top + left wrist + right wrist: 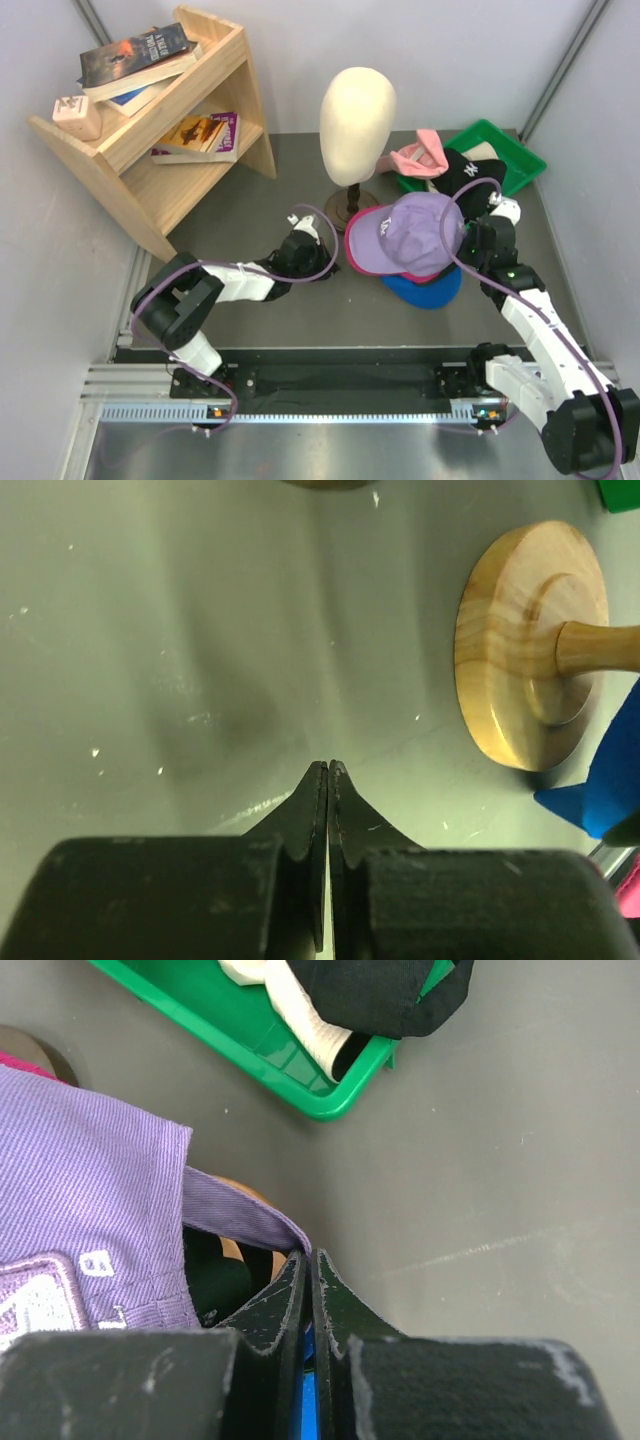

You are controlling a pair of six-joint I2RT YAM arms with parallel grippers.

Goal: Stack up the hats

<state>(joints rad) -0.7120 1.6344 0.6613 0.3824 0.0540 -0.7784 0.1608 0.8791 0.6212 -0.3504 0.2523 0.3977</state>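
Observation:
A lavender cap (415,235) lies on top of a magenta cap (358,262) and a blue cap (425,290) in the middle of the table. My right gripper (470,228) is at the lavender cap's right side. In the right wrist view it (309,1253) is shut on the rear strap of the lavender cap (90,1200), with blue showing under the fingers. My left gripper (308,232) sits left of the pile, shut and empty (328,765), above the bare table. A light pink cap (420,155), a black cap (470,175) and a cream hat (487,150) lie in the green tray (525,160).
A cream mannequin head (357,110) stands on a round wooden base (345,208), just behind the pile; that base (525,645) is right of my left fingers. A wooden shelf (160,130) with books fills the back left. The green tray's corner (330,1105) lies ahead of my right gripper.

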